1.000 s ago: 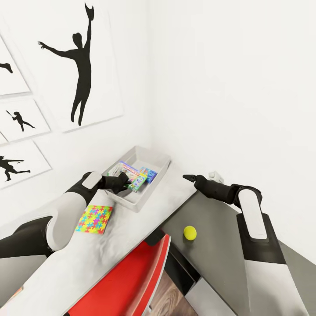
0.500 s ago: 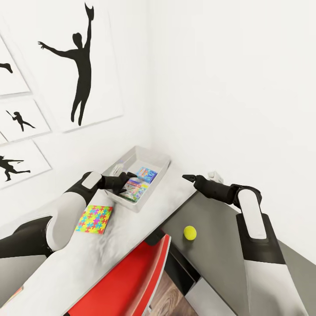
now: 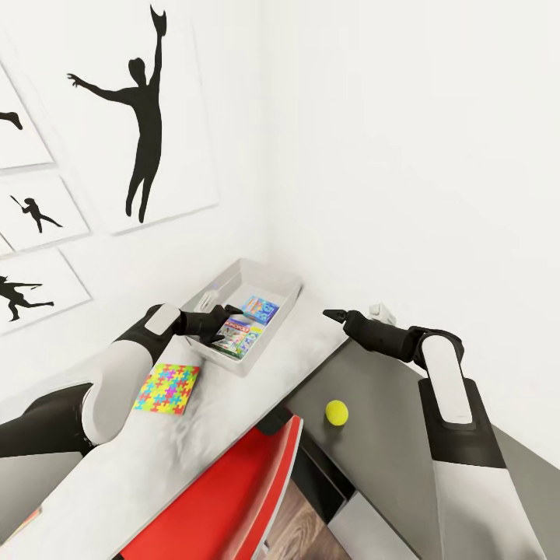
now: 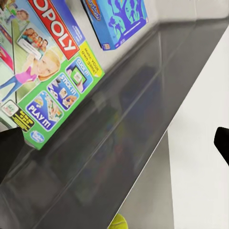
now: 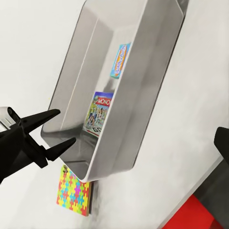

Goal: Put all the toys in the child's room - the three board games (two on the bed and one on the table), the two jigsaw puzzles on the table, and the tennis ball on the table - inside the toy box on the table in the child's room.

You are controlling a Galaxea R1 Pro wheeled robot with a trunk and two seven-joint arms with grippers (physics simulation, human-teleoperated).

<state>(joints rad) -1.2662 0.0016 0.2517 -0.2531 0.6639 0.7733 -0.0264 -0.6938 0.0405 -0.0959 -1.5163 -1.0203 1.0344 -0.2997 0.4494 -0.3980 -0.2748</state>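
The pale grey toy box (image 3: 274,281) stands in the table's far corner against the wall. Two board games lie flat in it, a small blue one (image 3: 259,309) and a green-edged cartoon one (image 3: 238,334). In the left wrist view the green-edged game (image 4: 47,81) and the blue game (image 4: 117,19) are close below. My left gripper (image 3: 223,319) hangs open over the box's near-left end, holding nothing. One jigsaw puzzle (image 3: 167,387) lies on the pale table top (image 3: 233,404) under my left forearm. The tennis ball (image 3: 336,411) rests on the dark table section. My right gripper (image 3: 330,315) hovers open to the right of the box.
A red chair (image 3: 233,498) is pushed under the table's near edge. White walls close off the corner behind the box, and black silhouette pictures (image 3: 140,109) hang on the left. A sliver of something colourful (image 3: 27,519) shows at the lower left edge.
The green-edged board game was tilted in my left gripper above the box. It now lies flat inside, released. The left gripper has opened but stayed in place. The right arm has barely moved.
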